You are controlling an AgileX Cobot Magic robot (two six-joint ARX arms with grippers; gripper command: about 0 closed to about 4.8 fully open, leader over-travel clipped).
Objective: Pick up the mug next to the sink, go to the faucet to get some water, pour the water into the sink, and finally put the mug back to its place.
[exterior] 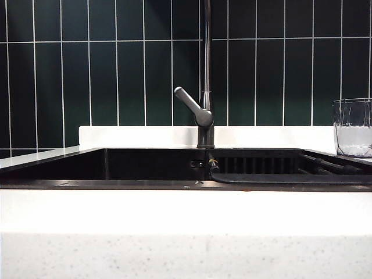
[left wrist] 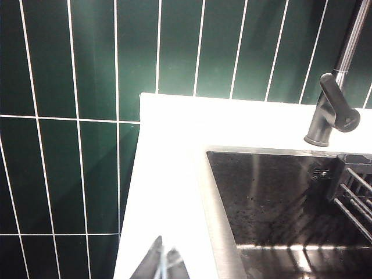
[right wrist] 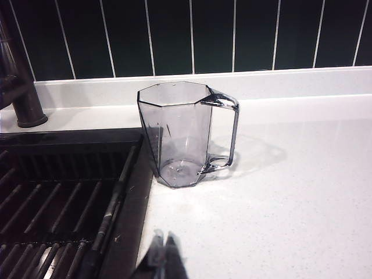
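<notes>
Clear faceted mug [right wrist: 185,135]; black sink [exterior: 152,164], ribbed rack [right wrist: 55,215]; dark grey faucet [exterior: 203,110]; dark green tiles [exterior: 116,64], white grout.

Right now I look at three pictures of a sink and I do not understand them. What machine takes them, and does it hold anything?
A robot with two arms. One picture comes from a camera facing the black sink and faucet. The others come from cameras on each wrist. The left gripper hangs shut over the white counter left of the sink. The right gripper hangs shut in front of the clear mug, which stands upright and empty on the counter right of the sink. Nothing is held.
</notes>
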